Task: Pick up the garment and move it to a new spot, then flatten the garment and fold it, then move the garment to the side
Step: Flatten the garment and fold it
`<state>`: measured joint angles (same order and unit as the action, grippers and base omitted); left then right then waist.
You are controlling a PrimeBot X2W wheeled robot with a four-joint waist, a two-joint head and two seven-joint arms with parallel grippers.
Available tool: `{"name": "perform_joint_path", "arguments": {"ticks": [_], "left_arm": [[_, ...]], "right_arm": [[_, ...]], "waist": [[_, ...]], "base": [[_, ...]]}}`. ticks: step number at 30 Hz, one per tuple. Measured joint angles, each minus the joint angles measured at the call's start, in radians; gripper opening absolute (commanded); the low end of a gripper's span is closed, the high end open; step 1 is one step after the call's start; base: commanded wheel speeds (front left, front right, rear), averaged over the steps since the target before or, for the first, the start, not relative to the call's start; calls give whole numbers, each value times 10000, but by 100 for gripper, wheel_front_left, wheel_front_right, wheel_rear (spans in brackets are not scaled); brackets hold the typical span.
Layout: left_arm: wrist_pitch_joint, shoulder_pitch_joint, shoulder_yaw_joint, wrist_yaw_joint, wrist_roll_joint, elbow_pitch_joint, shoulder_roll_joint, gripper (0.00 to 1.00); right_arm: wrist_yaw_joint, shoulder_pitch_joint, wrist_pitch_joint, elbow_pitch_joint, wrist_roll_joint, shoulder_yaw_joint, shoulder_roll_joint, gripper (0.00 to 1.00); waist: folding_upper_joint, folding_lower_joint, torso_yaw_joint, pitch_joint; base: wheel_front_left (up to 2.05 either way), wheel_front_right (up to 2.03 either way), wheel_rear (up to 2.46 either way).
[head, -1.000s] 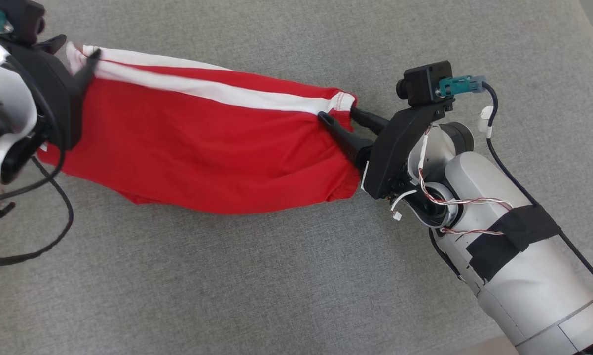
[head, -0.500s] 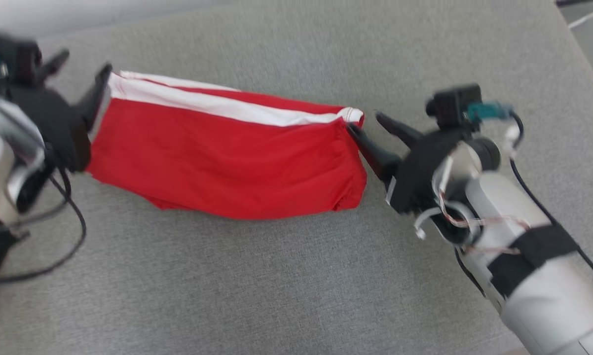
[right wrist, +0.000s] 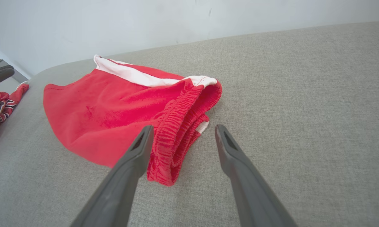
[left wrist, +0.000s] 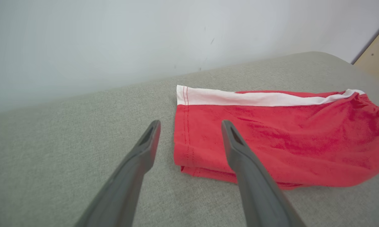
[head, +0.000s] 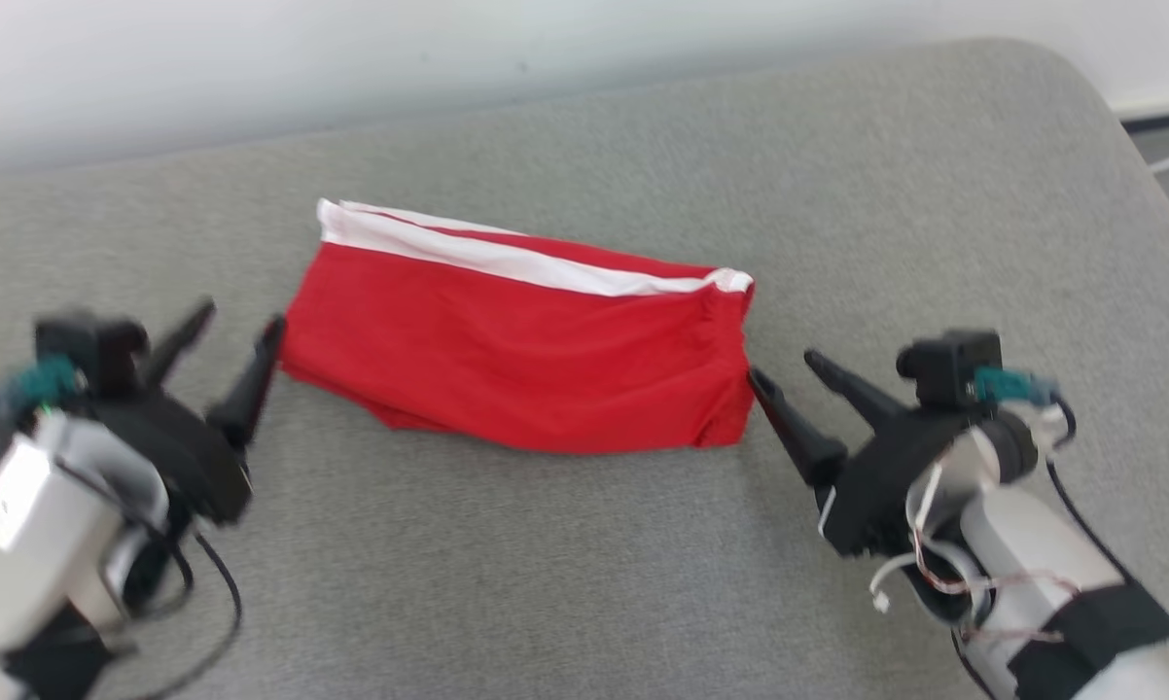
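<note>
Currently on record, with hazards noted:

1. Red jersey shorts with a white side stripe (head: 526, 360): folded into a long band and lying across the centre of the head view on the grey woven cushion (head: 546, 574). The stripe runs along the upper edge and the gathered elastic waistband (right wrist: 177, 126) sits at the right end. The lower edge is uneven, with an under-layer peeping out at the lower left.
2. Left claw (head: 240, 319): at the lower left of the frame, fingers spread wide and grasping nothing, tips just beside the left hem.
3. Right claw (head: 781, 366): at the lower right, likewise spread and empty, tips just beside the waistband.
4. Crumpled red printed cloth (right wrist: 0, 107): at the left edge of the right wrist view, well apart from the shorts.

Hazards, by judgement:
- A pinch that catches only the top layer at either end would peel the fold open on lifting.
- The thick waistband bunches, so a shallow bite could slip off.
- If the two claws lift unevenly, the band could twist or sag in the middle.
- A fingertip dragging on the soft cushion could rumple the hem or push the shorts along.
- Carrying the shorts toward the left of the frame risks dropping them onto the printed cloth.
</note>
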<state>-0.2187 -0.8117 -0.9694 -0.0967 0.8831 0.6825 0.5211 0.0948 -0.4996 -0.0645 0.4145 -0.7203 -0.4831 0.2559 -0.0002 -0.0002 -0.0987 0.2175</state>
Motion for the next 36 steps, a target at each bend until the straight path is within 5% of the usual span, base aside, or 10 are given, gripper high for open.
{"name": "perform_joint_path", "arguments": {"ticks": [9,36], "left_arm": [[-211,1509,6,892,-33,-966,-199,100],[-188,825,731,336,466,52,-481,100]], "right_arm": [[-426,1315,472,-842,98,96,345,100],[-1053,676,291,-1643,901,-305,219,100]], "waist": [[0,0,556,-436],[2,3,45,694]], "base": [[0,0,0],[0,0,0]]}}
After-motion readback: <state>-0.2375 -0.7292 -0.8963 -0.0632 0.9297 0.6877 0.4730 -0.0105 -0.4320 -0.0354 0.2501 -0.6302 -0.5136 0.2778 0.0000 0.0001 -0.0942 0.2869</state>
